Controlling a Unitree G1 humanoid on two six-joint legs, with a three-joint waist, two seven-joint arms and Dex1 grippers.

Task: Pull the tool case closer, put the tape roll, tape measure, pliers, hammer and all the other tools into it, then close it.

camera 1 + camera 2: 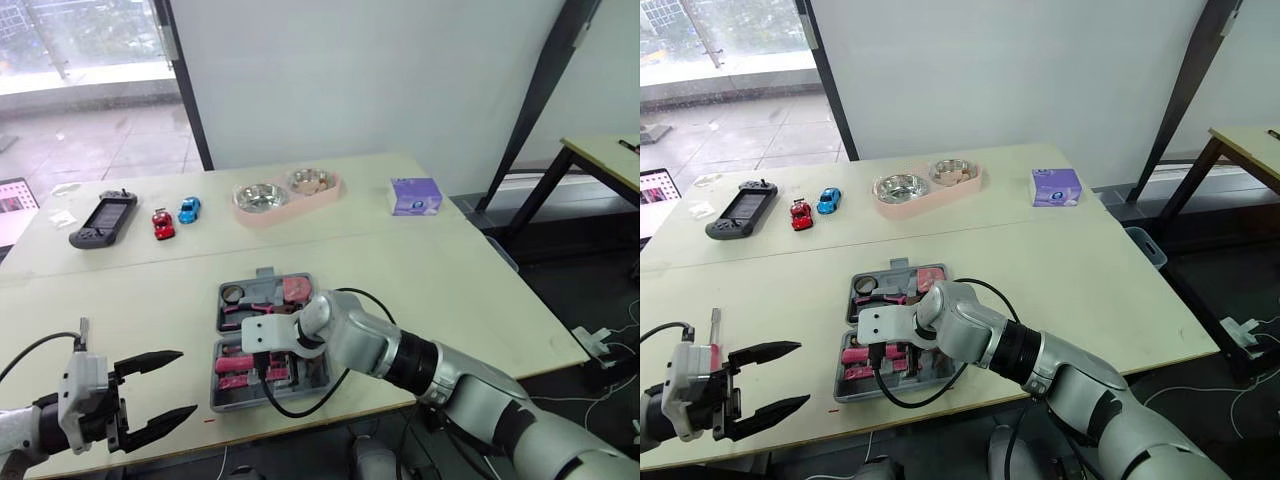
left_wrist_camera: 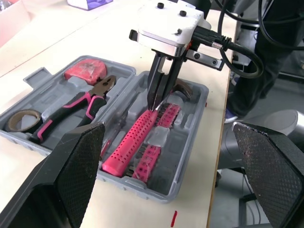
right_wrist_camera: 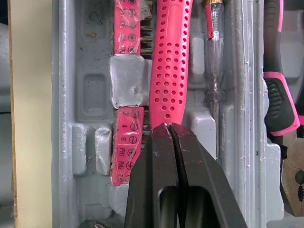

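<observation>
The grey tool case lies open near the table's front edge. Its far half holds the tape roll, the red tape measure and the pink-handled pliers. In the near half lie the hammer with its pink handle, a screwdriver and pink bit holders. My right gripper points down into the near half, shut, its tips touching the hammer's handle. My left gripper hovers open and empty at the table's front left, apart from the case.
At the back of the table are a black game controller, a red toy car, a blue toy car, a pink double bowl and a purple tissue box. Another table stands at the far right.
</observation>
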